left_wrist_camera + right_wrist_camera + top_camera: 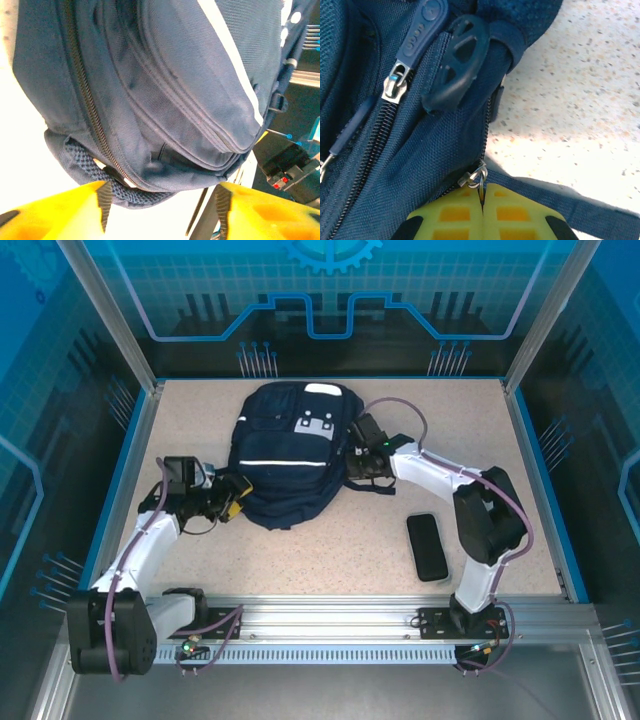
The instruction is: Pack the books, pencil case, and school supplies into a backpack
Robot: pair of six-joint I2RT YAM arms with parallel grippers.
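**Right jaws clamp a zip ring; left jaws stand released at the backpack's edge**

The right gripper (482,192) has its two yellow-green fingers pressed flat together. A metal zip ring (476,176) is caught at their very tips. From that ring a zip line runs away from the jaws, nearly straight up, along the navy edge of the backpack (410,150). Farther ahead of the jaws a dark plastic loop (455,60) lies on the fabric. Beyond that loop sits a second slider with a navy rubber tab (422,25). To the right of the jaws a navy strap (590,212) leads off over the speckled table (580,75).

The left gripper (162,200) is released, its yellow fingers (75,210) spread wide with nothing between them. Just ahead of the tips hangs the backpack's mesh-padded edge (80,162); whether it touches them I cannot tell. Past that come a long zip (85,100) and, farther out to the jaws' right, a white reflective stripe (235,65).

Seen from above, the backpack lies between the two grippers, the left one at its near left corner and the right one at its right side. A black oblong object (428,546) lies on the table well apart from the right jaws, back toward that arm's base.
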